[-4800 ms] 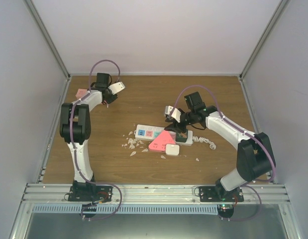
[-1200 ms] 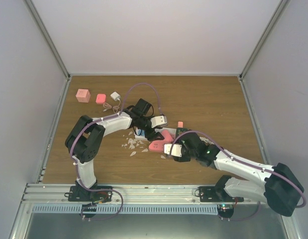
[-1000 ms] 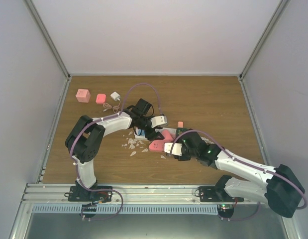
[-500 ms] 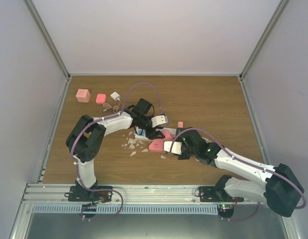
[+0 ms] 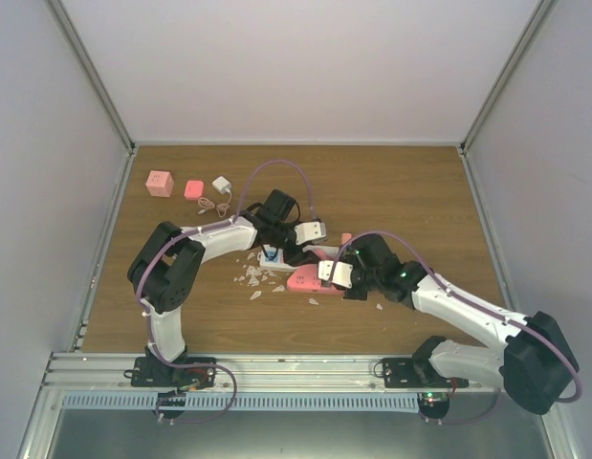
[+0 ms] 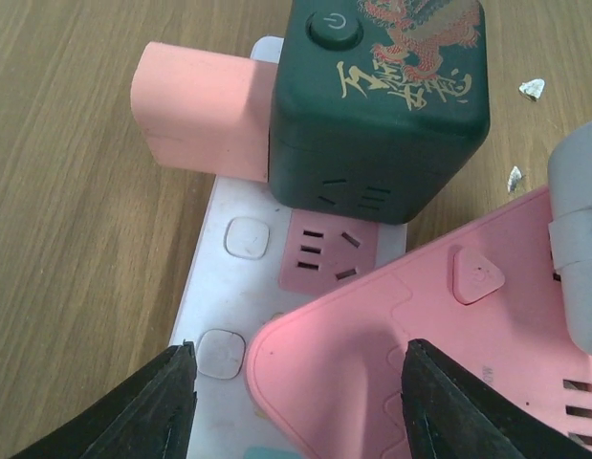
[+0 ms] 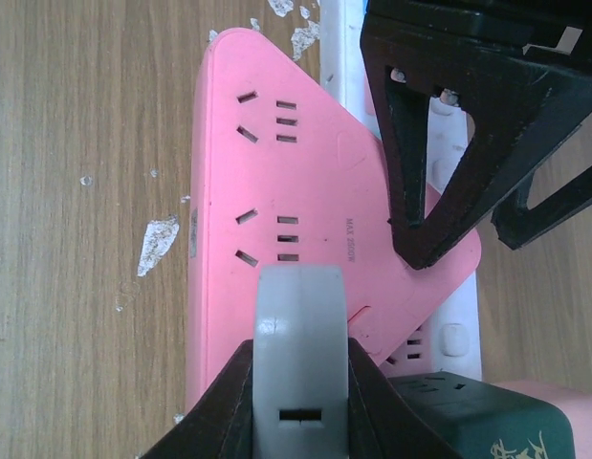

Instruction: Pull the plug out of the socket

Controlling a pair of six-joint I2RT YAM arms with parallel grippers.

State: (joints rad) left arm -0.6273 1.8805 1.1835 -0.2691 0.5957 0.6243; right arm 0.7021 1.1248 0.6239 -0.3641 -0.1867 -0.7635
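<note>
The white socket strip (image 5: 274, 256) lies mid-table; it also shows in the left wrist view (image 6: 229, 287) and the right wrist view (image 7: 453, 325). A pink triangular adapter (image 7: 267, 191) sits on it, and a dark green cube adapter (image 6: 382, 105) is plugged in beside. My right gripper (image 7: 300, 382) is shut on a grey-white plug (image 7: 300, 316) standing on the pink adapter (image 6: 391, 363). I cannot tell whether the plug is seated or lifted. My left gripper (image 6: 300, 411) is open, its jaws straddling the strip and the pink adapter's corner; its black fingers (image 7: 439, 143) show in the right wrist view.
A pink block (image 6: 200, 124) lies against the green cube. White scraps (image 5: 252, 277) litter the wood left of the strip. A pink cube (image 5: 160, 182), a small pink block (image 5: 193, 188) and a white charger (image 5: 222, 184) with its cable sit at the far left.
My right gripper, shut on the plug, has shifted a little down and toward the near edge. My left arm has moved in over the strip.
</note>
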